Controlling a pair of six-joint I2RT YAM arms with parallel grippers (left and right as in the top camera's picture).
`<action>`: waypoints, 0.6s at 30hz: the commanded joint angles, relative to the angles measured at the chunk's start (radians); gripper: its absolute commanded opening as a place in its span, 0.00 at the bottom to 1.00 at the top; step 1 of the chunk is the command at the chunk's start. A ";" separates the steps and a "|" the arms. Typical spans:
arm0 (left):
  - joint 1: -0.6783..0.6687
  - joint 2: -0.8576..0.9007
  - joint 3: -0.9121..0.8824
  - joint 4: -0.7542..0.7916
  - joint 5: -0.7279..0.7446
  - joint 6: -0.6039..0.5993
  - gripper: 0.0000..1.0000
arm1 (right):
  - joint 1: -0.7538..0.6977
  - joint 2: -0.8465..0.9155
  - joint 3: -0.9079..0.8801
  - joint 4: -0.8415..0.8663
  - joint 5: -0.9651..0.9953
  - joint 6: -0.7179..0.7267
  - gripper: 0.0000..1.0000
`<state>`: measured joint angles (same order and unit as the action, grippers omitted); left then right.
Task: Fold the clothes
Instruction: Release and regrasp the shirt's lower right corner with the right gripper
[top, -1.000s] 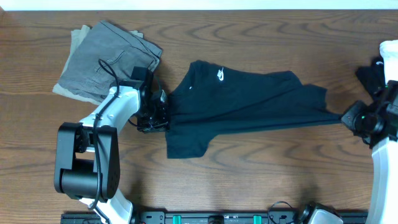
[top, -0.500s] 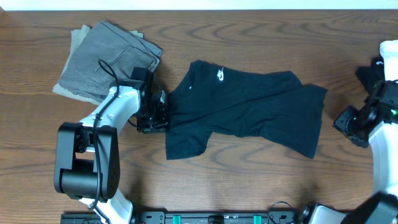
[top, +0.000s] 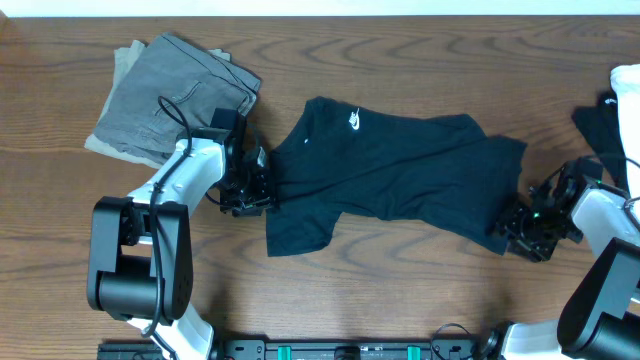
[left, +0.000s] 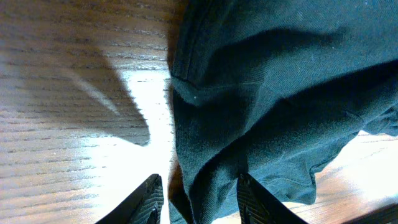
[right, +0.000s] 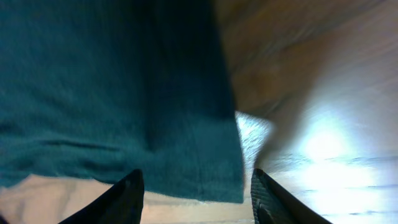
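Note:
The black T-shirt (top: 400, 165) lies spread and wrinkled across the middle of the wooden table, its small white logo (top: 355, 122) facing up. My left gripper (top: 252, 195) sits at the shirt's left edge. In the left wrist view its jaws (left: 199, 202) stand apart, with a loose fold of the dark fabric (left: 280, 93) between them. My right gripper (top: 515, 228) is at the shirt's lower right corner. In the right wrist view it is open (right: 199, 199), and the shirt's hem (right: 112, 81) lies flat between the wide-spread fingers.
A grey folded garment (top: 170, 95) lies at the back left, just behind the left arm. A white cloth (top: 628, 100) and a dark item (top: 598, 125) lie at the right edge. The table's back edge runs along the top.
The right gripper let go of the stretched shirt edge, which fell back onto the table, then moved left to the shirt's lower right corner. The left gripper's jaws opened on the left edge.

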<state>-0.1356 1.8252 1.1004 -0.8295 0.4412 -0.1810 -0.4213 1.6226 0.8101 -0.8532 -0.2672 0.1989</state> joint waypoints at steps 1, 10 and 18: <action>-0.001 -0.015 0.014 -0.003 -0.005 0.007 0.43 | -0.003 0.001 -0.032 0.005 -0.052 -0.043 0.55; -0.001 -0.015 0.014 -0.003 -0.005 0.007 0.44 | -0.003 0.001 -0.081 0.097 -0.051 0.022 0.26; -0.001 -0.015 0.015 -0.020 -0.004 0.008 0.44 | -0.006 -0.013 -0.051 0.089 -0.052 0.020 0.01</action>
<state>-0.1356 1.8252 1.1004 -0.8345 0.4412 -0.1825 -0.4225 1.6081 0.7486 -0.7582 -0.3260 0.2165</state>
